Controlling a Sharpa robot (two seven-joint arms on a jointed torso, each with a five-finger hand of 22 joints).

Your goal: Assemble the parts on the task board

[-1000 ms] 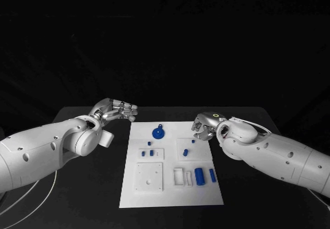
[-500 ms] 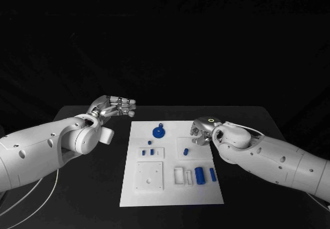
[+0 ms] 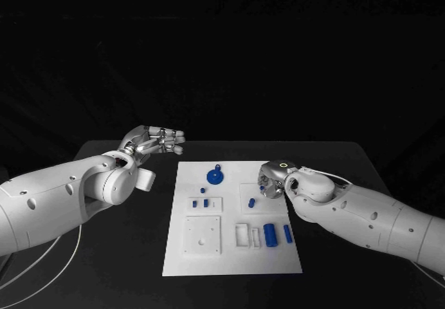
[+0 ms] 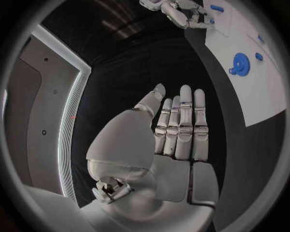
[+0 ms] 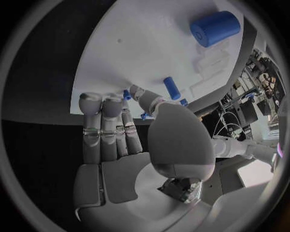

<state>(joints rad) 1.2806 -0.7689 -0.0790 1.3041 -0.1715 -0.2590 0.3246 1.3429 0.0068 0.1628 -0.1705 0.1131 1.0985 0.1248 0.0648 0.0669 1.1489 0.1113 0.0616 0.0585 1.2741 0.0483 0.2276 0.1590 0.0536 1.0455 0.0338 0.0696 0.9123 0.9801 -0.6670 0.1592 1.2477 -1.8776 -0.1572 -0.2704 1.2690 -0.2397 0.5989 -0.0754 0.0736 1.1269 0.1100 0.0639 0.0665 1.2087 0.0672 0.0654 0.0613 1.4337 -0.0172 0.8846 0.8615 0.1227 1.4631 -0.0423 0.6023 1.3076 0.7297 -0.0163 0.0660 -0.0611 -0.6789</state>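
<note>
The white task board [image 3: 232, 257] lies in the middle of the black table. On it are a blue gear [image 3: 214, 176] at the far end, a short peg [image 3: 251, 203] in a raised square, two small pieces [image 3: 199, 203], and a thick blue cylinder [image 3: 270, 235] beside a slim one [image 3: 287, 234]. My right hand [image 3: 272, 183] is down on the board's right side beside the short peg, fingers stretched out and empty [image 5: 111, 128]; the cylinder [image 5: 215, 28] and a peg [image 5: 172, 88] lie beyond its fingertips. My left hand [image 3: 155, 140] is raised off the board's far left corner, fingers straight and empty [image 4: 178, 128].
A white square plate [image 3: 202, 237] and small white frames [image 3: 247, 235] sit on the near half of the board. Bare black table [image 3: 121, 257] lies on both sides of the board. The gear [image 4: 241, 64] and my right hand [image 4: 184, 13] lie to the right of my left hand.
My right hand has slid nearer and lower over the board, toward the short peg. My left hand has risen a little and drawn away from the board.
</note>
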